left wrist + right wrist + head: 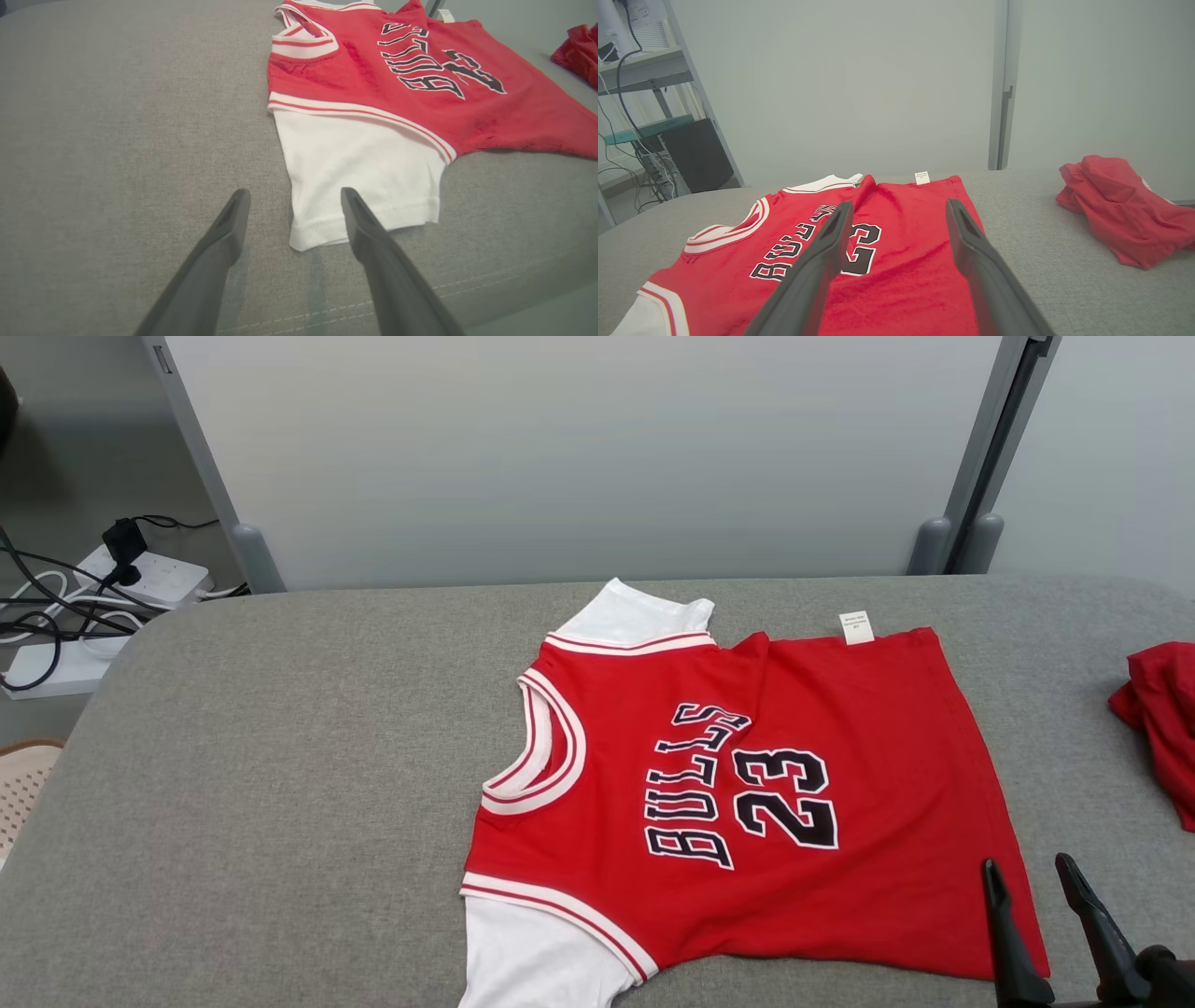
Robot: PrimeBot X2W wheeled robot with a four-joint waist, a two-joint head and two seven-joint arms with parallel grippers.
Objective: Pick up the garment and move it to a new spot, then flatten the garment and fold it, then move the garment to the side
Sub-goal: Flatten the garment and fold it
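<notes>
The garment [747, 803] is a red jersey with white sleeves and black "BULLS 23" lettering. It lies spread flat on the grey table [280, 784], collar to the left. My right gripper [1027, 873] stands open over the hem's near right corner, nothing between its fingers. In the right wrist view that gripper [899, 207] hovers above the jersey [896, 261]. In the left wrist view my left gripper [294, 196] is open just above the table, its fingers straddling the edge of the near white sleeve of the jersey [364, 158].
A second red cloth [1162, 719] lies crumpled at the table's right edge, also seen as a heap [1120, 210] in the right wrist view. Power strips and cables [93, 597] lie on the floor beyond the far left corner. A pale panel wall stands behind the table.
</notes>
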